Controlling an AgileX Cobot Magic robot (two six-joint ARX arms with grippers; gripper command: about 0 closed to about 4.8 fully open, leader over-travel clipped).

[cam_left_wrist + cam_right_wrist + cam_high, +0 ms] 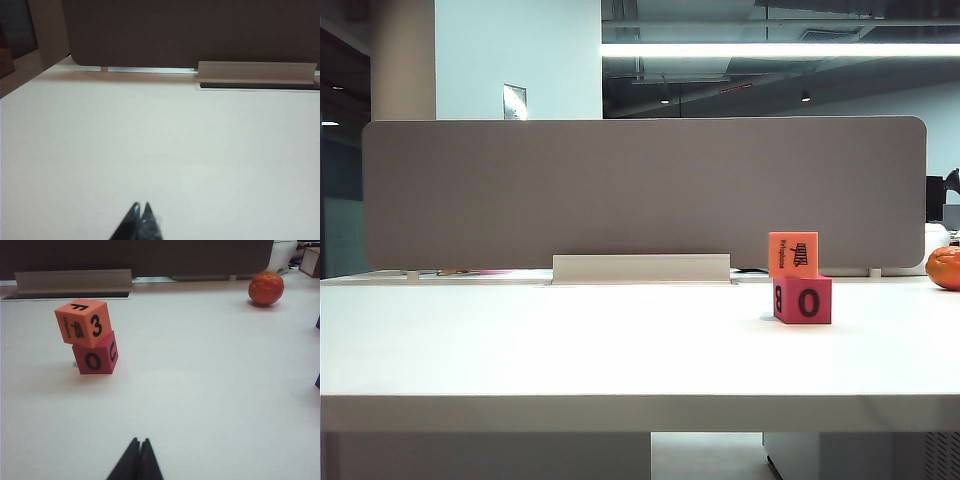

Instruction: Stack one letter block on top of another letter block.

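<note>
Left half of table: bare white top, open all the way back to the grey screen.
Back edge: screen runs the whole width; a low cable cover sits at its foot near the middle.
Right half: orange cube stacked on red cube, the upper one set askew; the only tall obstacle on the top.
Far right: orange fruit near the back, well apart from the stack; open lane between them.
Left gripper: tips together, well above bare table, nothing near.
Right gripper: tips together, clear table between it and the stack.
</note>
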